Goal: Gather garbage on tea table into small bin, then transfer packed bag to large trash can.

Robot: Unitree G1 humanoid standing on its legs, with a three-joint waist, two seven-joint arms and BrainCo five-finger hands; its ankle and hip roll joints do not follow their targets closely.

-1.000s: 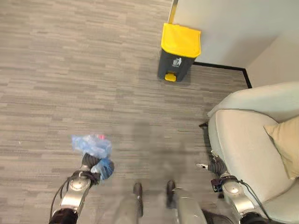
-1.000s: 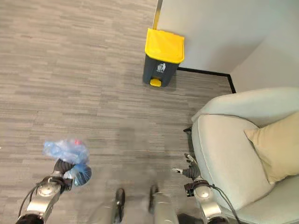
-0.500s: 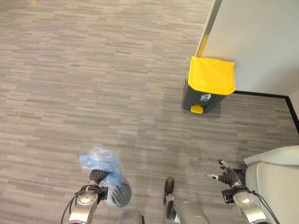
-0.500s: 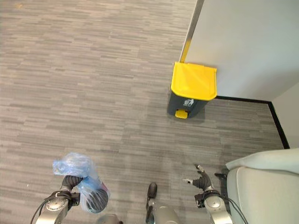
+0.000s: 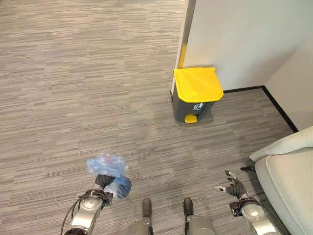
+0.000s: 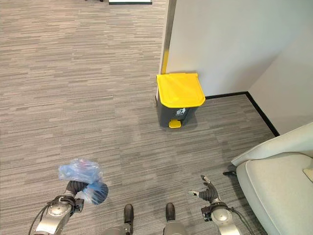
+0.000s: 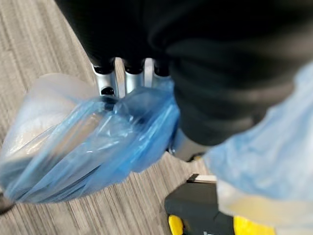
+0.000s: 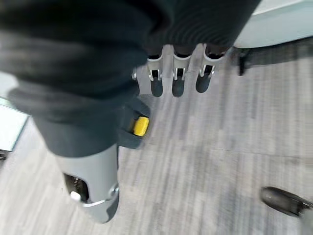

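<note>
- Left eye view: the left hand (image 5: pixel 100 182) shows at about 7 o'clock, its fingers curled round the gathered neck of the blue bag (image 5: pixel 106 165), which bunches above the fist while a darker, fuller part hangs just beside it. The large trash can (image 5: pixel 194 100), dark grey with a yellow lid, stands at about 1 o'clock against the white wall (image 5: pixel 244 34), well apart from the bag, lid down. The right hand (image 5: pixel 234 185) sits at about 5 o'clock with fingers spread and nothing in them, near the edge of the pale sofa (image 5: pixel 288 178).
- Right eye view: same layout; the can's yellow pedal (image 6: pixel 174 124) faces the robot across bare grey floor (image 6: pixel 73 88).
- Left wrist view: the fingers (image 7: pixel 106 81) disappear into blue plastic, clamped on the bag.
- Right wrist view: straight fingers (image 8: pixel 177 78), apart, empty.
- Doing this step well, as I judge it: keep the grip firm on the neck so the load cannot slip, walk squarely toward the can, and stop close enough that the free right hand or the pedal can raise the lid before the bag is lifted over the opening.
</note>
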